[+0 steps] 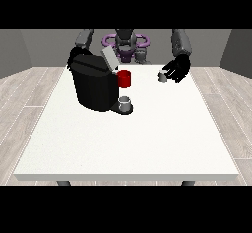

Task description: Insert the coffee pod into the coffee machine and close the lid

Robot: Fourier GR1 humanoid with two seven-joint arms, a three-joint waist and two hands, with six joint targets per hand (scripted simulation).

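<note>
White table [123, 148], bearing: black coffee machine [93, 87], lid [109, 57] raised, grey cup [125, 102] on its tray, red pod holder above; coffee pod [162, 76] just beside the open-fingered hand at the view's right [178, 69]; step, pod pickup; next, closing fingers round it.

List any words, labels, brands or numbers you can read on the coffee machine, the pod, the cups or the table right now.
None can be read.
Coffee machine: plain black body, raised grey lid, no visible lettering.
Coffee pod, by the hand at the view's right: too small to show any print.
Red pod holder and grey cup: no markings.
White table: no signs.
</note>
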